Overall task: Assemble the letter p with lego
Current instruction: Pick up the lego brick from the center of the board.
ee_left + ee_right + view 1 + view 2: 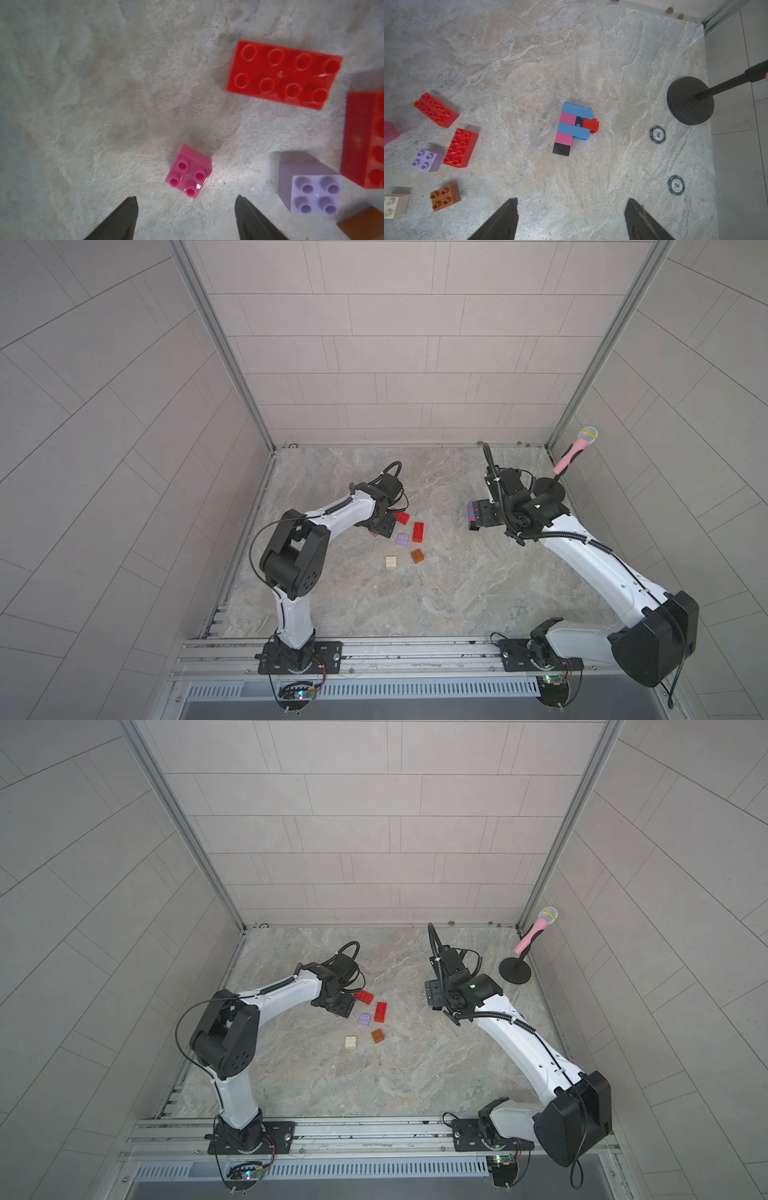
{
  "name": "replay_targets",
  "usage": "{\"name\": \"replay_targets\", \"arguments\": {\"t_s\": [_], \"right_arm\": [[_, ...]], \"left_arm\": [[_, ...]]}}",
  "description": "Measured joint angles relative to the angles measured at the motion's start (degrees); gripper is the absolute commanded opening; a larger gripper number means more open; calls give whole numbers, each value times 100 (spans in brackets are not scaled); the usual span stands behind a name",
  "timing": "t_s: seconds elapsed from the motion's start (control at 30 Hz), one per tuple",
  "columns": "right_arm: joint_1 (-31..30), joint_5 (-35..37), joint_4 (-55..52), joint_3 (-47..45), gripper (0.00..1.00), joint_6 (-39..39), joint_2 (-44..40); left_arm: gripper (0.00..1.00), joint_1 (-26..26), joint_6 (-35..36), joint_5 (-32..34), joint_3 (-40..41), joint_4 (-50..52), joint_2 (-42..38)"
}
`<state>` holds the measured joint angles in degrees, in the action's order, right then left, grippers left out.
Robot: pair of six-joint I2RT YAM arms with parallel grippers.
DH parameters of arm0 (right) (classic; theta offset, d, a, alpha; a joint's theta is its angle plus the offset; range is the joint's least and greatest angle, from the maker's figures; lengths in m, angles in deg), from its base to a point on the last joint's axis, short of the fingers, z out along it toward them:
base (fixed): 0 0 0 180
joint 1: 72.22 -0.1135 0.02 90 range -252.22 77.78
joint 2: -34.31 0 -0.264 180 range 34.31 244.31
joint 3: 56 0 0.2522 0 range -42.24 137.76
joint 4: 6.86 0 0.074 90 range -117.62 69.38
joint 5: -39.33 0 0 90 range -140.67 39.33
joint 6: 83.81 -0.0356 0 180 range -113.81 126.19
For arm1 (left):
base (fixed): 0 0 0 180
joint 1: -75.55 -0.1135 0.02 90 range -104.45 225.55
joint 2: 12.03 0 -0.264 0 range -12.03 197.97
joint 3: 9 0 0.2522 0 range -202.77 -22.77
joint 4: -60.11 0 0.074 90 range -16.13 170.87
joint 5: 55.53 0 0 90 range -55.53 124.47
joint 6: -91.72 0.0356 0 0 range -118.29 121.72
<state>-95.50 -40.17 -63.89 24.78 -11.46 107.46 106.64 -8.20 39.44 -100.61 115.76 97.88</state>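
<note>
Both jaws wide apart, clear of lego (188, 171)

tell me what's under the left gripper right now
A small pink brick, studs up, sits on the table below the open left gripper, not gripped. In both top views the gripper hides most of it.

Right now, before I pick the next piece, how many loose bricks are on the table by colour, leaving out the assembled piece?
Red bricks: 2
Pink brick: 1
Lilac brick: 1
Orange-brown brick: 1
Cream brick: 1
Total loose: 6
The assembled piece is not counted.
</note>
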Motion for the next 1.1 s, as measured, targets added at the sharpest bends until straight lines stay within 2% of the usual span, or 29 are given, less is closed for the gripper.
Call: {"name": "replay_targets", "arguments": {"t_s": [0.13,0.33,0.67,0.87,1.1], "right_arm": [[114,-52,57,-20,84,94,0],[197,-131,79,-42,83,125,26],[197,-151,87,-42,82,175,94],[197,-175,85,-42,81,179,116],[199,-219,85,-42,81,179,116]], "left_arm": [[81,-50,321,-293,-275,85,455],[80,-203,599,-492,-533,142,516],[58,-260,785,-717,-573,184,544],[52,-258,802,-804,-538,190,553],[52,-240,726,-785,-398,197,551]]}}
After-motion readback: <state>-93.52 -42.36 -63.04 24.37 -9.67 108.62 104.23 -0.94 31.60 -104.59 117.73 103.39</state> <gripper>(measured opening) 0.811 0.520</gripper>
